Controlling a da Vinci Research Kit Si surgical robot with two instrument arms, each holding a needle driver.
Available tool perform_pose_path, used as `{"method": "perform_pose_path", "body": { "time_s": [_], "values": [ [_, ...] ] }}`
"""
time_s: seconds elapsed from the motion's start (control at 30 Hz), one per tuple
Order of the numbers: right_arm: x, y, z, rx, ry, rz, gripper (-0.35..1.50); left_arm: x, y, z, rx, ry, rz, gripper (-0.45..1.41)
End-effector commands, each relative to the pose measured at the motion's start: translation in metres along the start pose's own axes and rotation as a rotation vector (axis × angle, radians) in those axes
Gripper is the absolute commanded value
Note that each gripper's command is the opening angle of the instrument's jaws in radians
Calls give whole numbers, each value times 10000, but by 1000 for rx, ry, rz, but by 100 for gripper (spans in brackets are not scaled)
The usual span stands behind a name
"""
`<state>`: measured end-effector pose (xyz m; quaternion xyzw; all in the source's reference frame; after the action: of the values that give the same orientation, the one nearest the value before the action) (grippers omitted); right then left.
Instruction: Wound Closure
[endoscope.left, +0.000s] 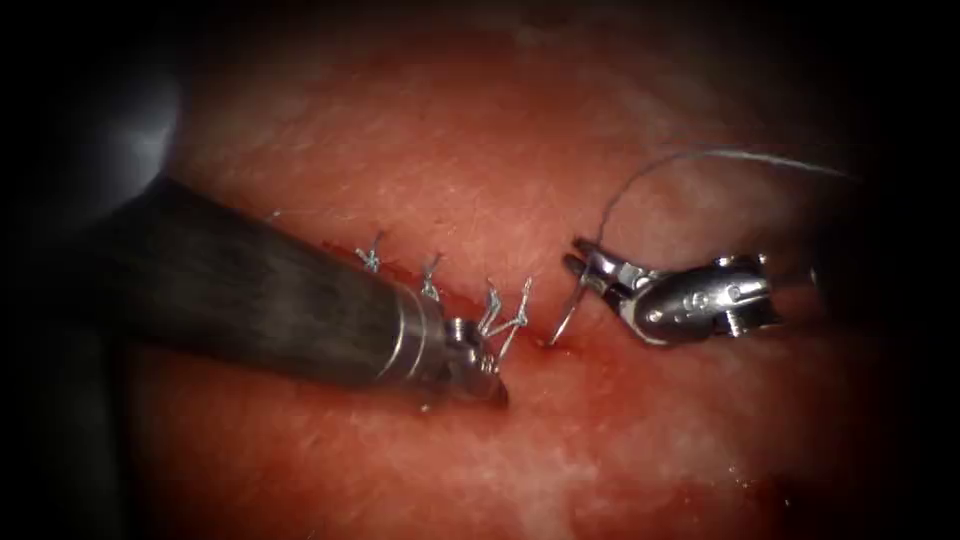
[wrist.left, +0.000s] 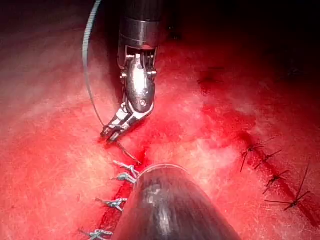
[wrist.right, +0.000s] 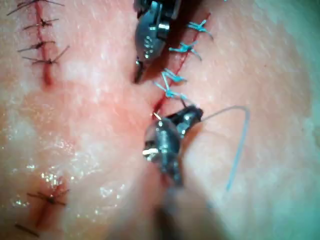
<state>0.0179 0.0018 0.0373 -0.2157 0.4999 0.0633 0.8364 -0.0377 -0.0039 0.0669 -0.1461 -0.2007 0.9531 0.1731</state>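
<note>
Right end effector (endoscope.left: 580, 262): clamped on needle (endoscope.left: 568, 315) near its tail end
Needle: tip in tissue (endoscope.left: 480, 150) at cut (endoscope.left: 520, 325) — 3 o'clock end; thread (endoscope.left: 640, 175) trailing
Left end effector (endoscope.left: 490, 385): together; empty — 6 o'clock of cut

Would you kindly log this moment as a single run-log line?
right tool: holds needle near its tail | needle tip in tissue at cut's right end | left tool: tip on tissue, holds nothing | thread trails

Dim, dark-edged endoscope view; glare glints off the right pincer (endoscope.left: 585, 265); near shaft blurred.
</note>
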Motion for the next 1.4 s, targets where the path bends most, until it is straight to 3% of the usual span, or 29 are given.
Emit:
{"method": "perform_pose_path", "body": {
  "time_s": [0.03,0.6,1.0,1.4],
  "values": [
    [4,-17,2,11,4,5,-35,-2,10,9,-6,-1,0,-45],
    [20,0,-6,73,40,65,-35,8,8,12,13,39,-10,-45],
    [18,3,1,117,61,147,-35,-3,32,14,121,203,10,-40],
    [19,5,1,118,59,202,-35,5,60,13,155,270,14,-38]
  ]
}}
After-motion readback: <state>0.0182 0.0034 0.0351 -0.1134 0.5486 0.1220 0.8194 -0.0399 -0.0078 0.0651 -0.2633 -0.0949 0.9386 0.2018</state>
